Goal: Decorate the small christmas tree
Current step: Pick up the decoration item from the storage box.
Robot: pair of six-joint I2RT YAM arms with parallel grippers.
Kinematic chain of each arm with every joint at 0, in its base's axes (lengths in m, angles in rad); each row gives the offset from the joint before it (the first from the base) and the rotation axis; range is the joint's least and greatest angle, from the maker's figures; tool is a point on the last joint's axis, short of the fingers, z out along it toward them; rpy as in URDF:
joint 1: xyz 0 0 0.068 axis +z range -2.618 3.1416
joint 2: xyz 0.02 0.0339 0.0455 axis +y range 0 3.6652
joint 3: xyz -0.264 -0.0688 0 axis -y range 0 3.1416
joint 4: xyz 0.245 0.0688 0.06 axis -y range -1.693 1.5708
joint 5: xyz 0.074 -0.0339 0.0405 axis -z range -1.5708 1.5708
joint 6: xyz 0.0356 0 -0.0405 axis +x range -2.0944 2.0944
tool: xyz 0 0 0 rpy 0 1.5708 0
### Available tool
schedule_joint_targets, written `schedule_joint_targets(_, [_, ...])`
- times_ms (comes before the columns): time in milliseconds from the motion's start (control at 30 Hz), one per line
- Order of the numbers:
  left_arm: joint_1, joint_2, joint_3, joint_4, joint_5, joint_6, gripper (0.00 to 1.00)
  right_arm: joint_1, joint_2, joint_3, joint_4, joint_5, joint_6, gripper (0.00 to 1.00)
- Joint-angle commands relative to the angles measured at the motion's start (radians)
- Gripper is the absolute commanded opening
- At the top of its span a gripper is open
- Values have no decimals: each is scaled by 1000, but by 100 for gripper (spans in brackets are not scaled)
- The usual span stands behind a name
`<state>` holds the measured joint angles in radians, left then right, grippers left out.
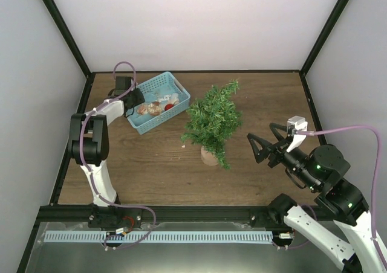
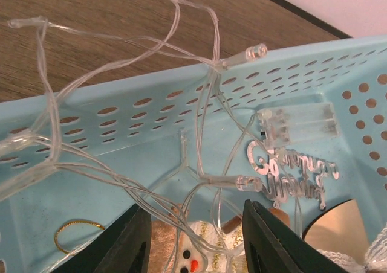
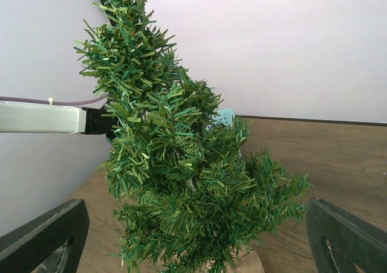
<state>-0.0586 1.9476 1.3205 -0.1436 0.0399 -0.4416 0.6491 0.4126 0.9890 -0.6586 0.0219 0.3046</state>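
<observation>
The small christmas tree stands upright in its brown pot near the middle of the bench, bare of ornaments as far as can be seen, probably set there so both arms can reach it. Just to its left, touching or nearly touching its branches, the light-blue basket lies at an angle and holds the trimmings. The left claw hangs over the basket's near end with its jaws half-spread and nothing clamped. In the left wrist view a clear light string loops across the basket's wall and between the fingers, with a snowman ornament directly below them, so one of these looks like the intended pick. A clear battery case and silver lettering rest further in. The right claw hovers to the tree's right, well apart from it, jaws spread wide and empty. The right wrist view frames the tree between its fingers, likely so it can steady the tree.
</observation>
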Motion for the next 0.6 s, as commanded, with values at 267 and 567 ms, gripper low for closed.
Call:
schedule_joint_targets(267, [7,-49,57,-13,68,70,4,-6,16,73,1,-4,14,100])
schedule_joint_targets(567, [-2,-381,60,0,77,62,4,-6,9,72,11,47,3,99])
